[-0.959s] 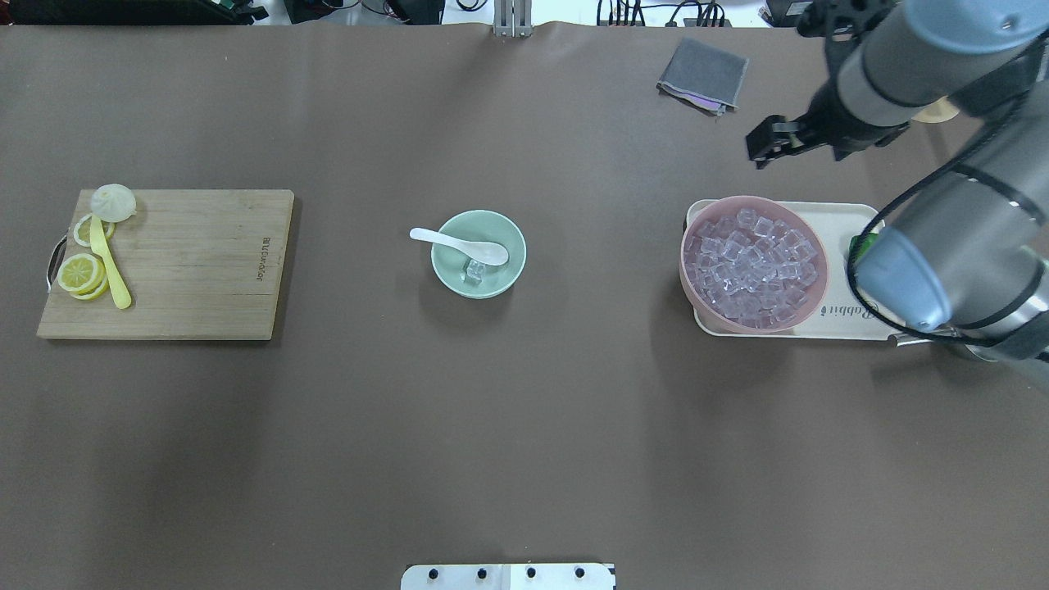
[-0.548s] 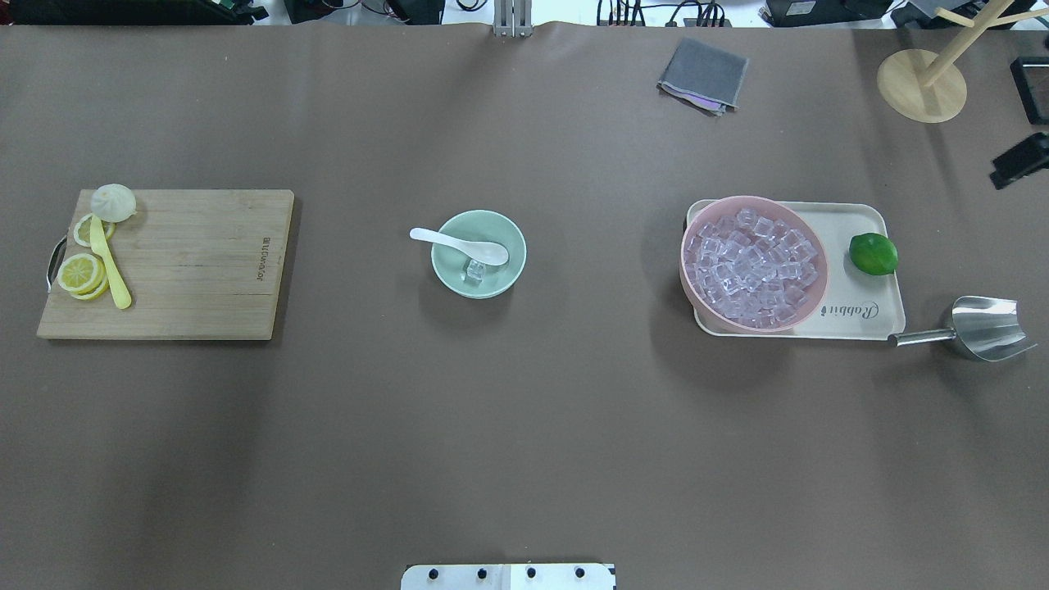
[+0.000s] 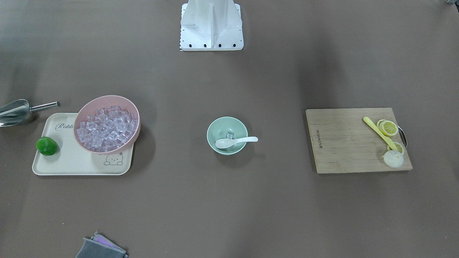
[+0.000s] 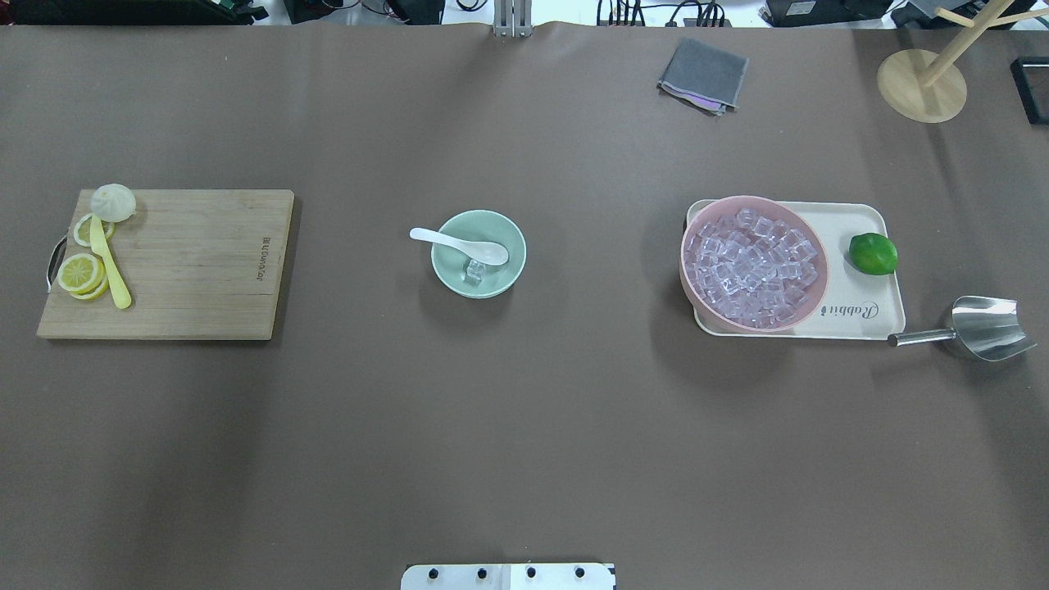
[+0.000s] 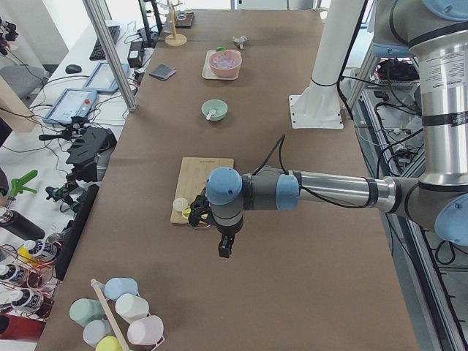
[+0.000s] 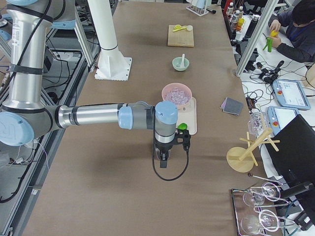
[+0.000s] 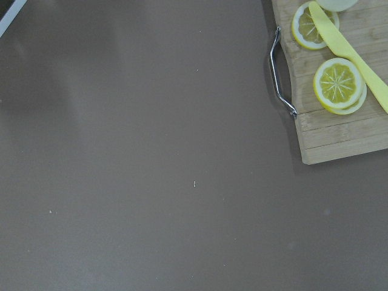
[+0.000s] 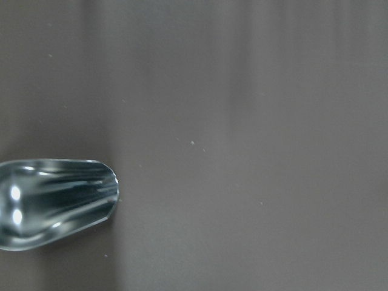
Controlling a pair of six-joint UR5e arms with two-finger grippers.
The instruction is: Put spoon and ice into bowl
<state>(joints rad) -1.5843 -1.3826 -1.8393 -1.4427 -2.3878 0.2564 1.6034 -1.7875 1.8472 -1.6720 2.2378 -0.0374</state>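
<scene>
The mint-green bowl point(image 4: 479, 254) stands at the table's middle, also in the front-facing view point(image 3: 227, 135). The white spoon point(image 4: 459, 244) lies with its scoop in the bowl and its handle over the rim. One clear ice cube point(image 4: 474, 270) sits in the bowl beside the scoop. My left gripper point(image 5: 224, 250) shows only in the exterior left view, hanging above the table near the cutting board's end; I cannot tell whether it is open. My right gripper point(image 6: 164, 161) shows only in the exterior right view, above the table near the tray; I cannot tell its state either.
A pink bowl point(image 4: 754, 262) full of ice stands on a cream tray point(image 4: 860, 319) with a lime point(image 4: 873, 253). A metal scoop point(image 4: 983, 328) lies right of the tray. A cutting board point(image 4: 180, 270) with lemon slices and a yellow knife is at the left. A grey cloth point(image 4: 703, 75) lies at the far edge.
The right arm has withdrawn to the right and out of the overhead view, uncovering the lime, the metal scoop and a wooden stand. Bowl, spoon and ice have not moved.
</scene>
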